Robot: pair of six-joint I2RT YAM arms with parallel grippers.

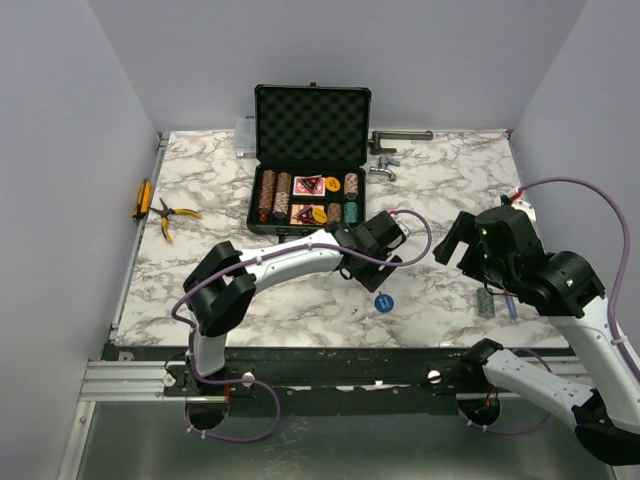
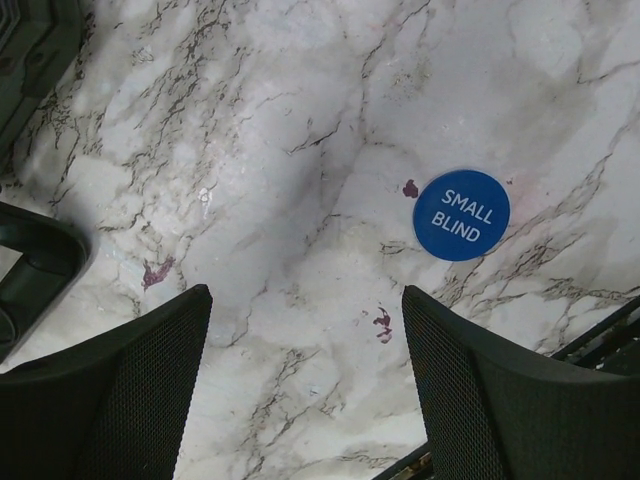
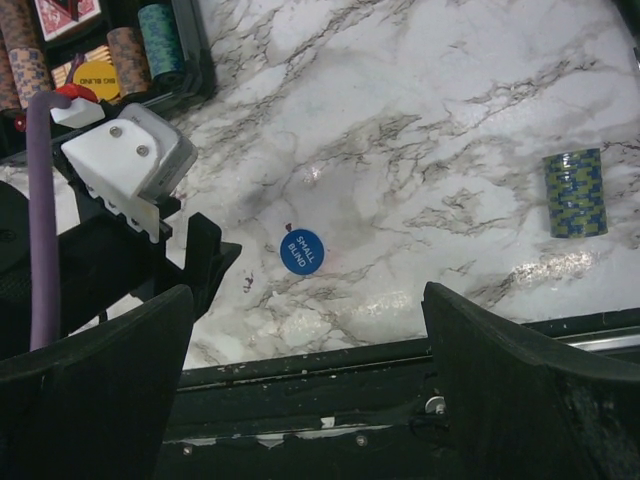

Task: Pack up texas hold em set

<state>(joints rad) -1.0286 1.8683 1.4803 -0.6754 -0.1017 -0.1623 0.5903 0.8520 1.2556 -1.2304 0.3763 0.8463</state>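
Blue disc point(image 2: 461, 215) waits on the desk point(image 2: 300, 100); centre your wide left jaws over it. Right jaws wide, empty too.

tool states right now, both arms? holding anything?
Left tool: open, holding nothing; the blue SMALL BLIND disc lies loose ahead of it.
Right tool: open wide, holding nothing.
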